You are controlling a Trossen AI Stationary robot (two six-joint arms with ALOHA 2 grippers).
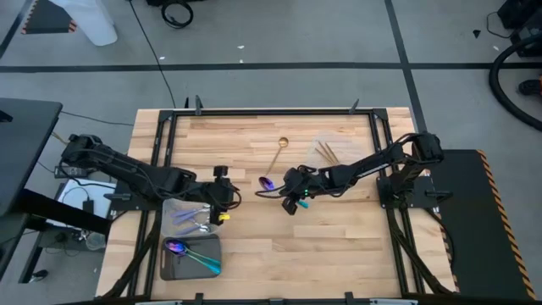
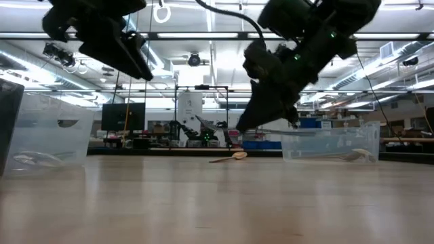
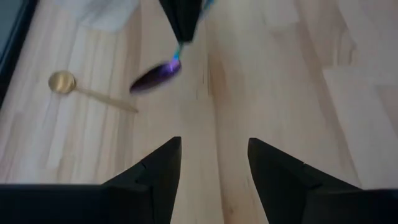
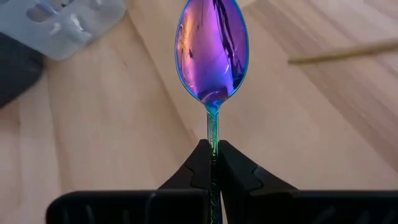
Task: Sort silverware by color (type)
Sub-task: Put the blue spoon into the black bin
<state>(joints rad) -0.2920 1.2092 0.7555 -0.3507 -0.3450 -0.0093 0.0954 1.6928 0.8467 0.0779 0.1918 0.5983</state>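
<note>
My right gripper (image 4: 212,163) is shut on an iridescent purple-blue spoon (image 4: 211,50) near the table's middle (image 1: 269,183); the same spoon shows in the left wrist view (image 3: 155,76). My left gripper (image 3: 213,165) is open, beside a clear tray (image 1: 188,215) that holds silver spoons. A gold spoon (image 1: 279,155) lies flat on the table. Gold utensils (image 1: 326,152) lie in a clear tray on the far right. Another iridescent spoon with a teal handle (image 1: 193,254) rests in the dark grey tray. My right gripper pinches the iridescent spoon's thin handle (image 4: 213,138) just behind the bowl, between its two fingertips. The fingers lie along the handle, coming from the table's right. The spoon is lifted clear of the table (image 2: 278,132), roughly level, its bowl pointing toward the left.
The clear tray with silver spoons (image 1: 174,206) and the dark grey tray (image 1: 174,269) stand at the near left. A second clear tray (image 2: 332,144) stands on the far right. Bare wood (image 1: 339,246) spreads across the near right.
</note>
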